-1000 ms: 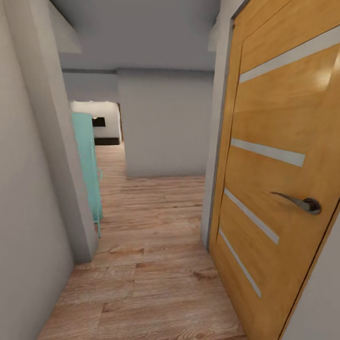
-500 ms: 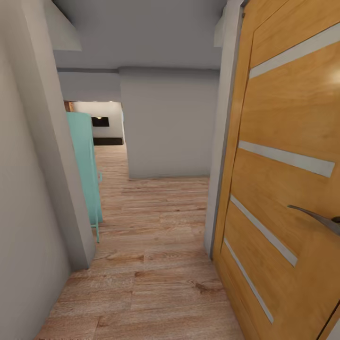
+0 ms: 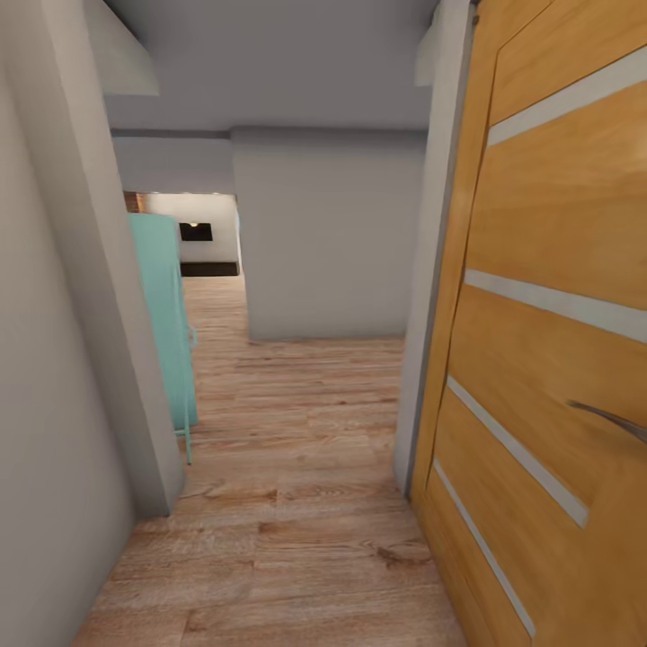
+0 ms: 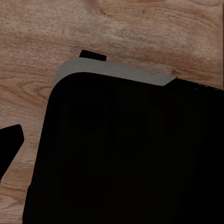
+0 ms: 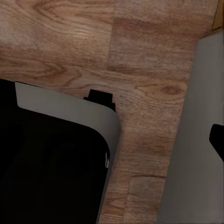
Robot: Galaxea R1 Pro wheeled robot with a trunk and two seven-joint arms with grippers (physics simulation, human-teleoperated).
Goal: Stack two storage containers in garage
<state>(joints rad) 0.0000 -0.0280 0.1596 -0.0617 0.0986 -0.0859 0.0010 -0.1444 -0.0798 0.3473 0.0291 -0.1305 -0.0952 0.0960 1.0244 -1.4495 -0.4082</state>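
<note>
The two storage containers are out of view, and so is the garage. I am in a narrow hallway with a light wood-plank floor (image 3: pixel 288 503). In the left wrist view my own dark base (image 4: pixel 130 154) hangs over the planks, with one dark fingertip (image 4: pixel 9 144) at the picture's edge. In the right wrist view the base (image 5: pixel 46 163) lies beside a grey wall foot (image 5: pixel 191 140), and a dark fingertip (image 5: pixel 217 140) shows at the edge. Neither view shows how the jaws stand or anything held.
An orange wooden door (image 3: pixel 539 359) with a metal handle (image 3: pixel 611 418) stands shut close on the right. A grey wall corner (image 3: pixel 117 314) juts in at left, with a teal cabinet (image 3: pixel 162 314) behind it. A grey wall (image 3: pixel 328 234) faces me; a passage (image 3: pixel 202 238) runs on at its left.
The whole view has shifted as I roll forward: the door looms larger and its handle has slid to the right edge. The wall ahead and the teal cabinet have drawn slightly nearer.
</note>
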